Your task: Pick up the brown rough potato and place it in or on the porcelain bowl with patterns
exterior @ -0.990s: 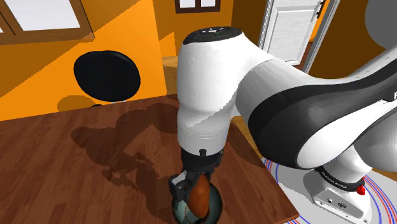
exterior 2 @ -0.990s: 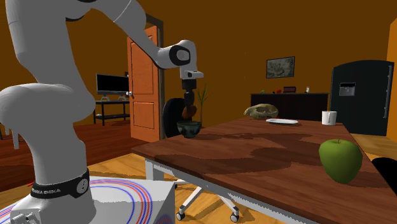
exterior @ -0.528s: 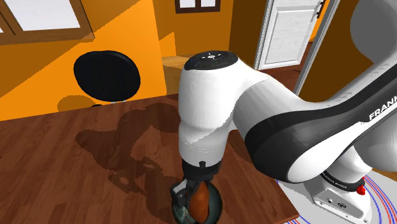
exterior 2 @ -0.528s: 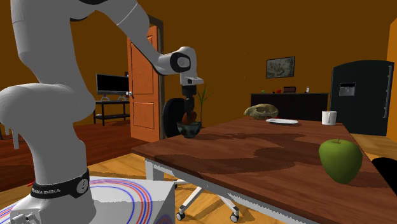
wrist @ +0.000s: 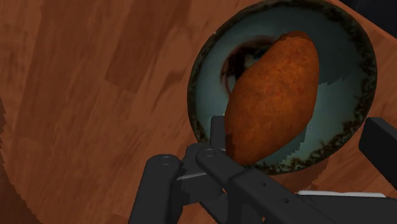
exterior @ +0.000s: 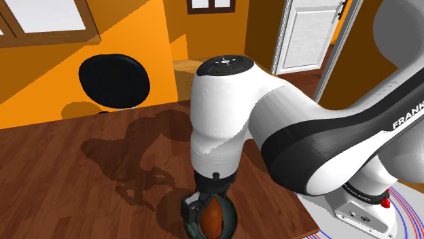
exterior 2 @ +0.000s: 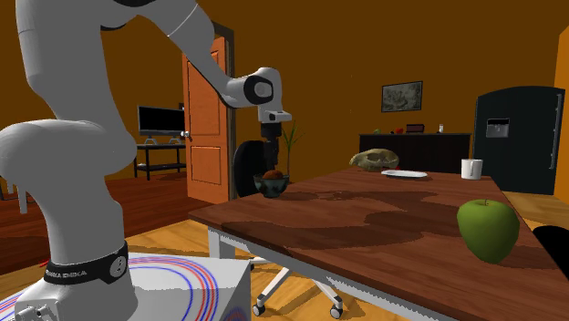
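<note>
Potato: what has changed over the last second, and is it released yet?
The gripper came down over the bowl with the potato clamped upright, then opened. The potato now lies tilted inside the bowl, released. The bowl, the table and the green apple stayed where they were.

In the shoulder view we see a dark reddish wood worktop (exterior: pixel 61 183) set before orange walls (exterior: pixel 136 41). A wood-framed window (exterior: pixel 41 20) sits high on the wall, a white panelled door (exterior: pixel 306 34) stands further back, and a round black chair back (exterior: pixel 114 80) rises behind the worktop's far edge. In the second exterior view we note an orange door (exterior 2: pixel 206 128), a screen on a low stand (exterior 2: pixel 161 119) and a dark sideboard (exterior 2: pixel 415 144) beneath a framed picture (exterior 2: pixel 402 96). A black refrigerator (exterior 2: pixel 520 137) stands at that view's right, on a wooden floor (exterior 2: pixel 155 214).
</note>
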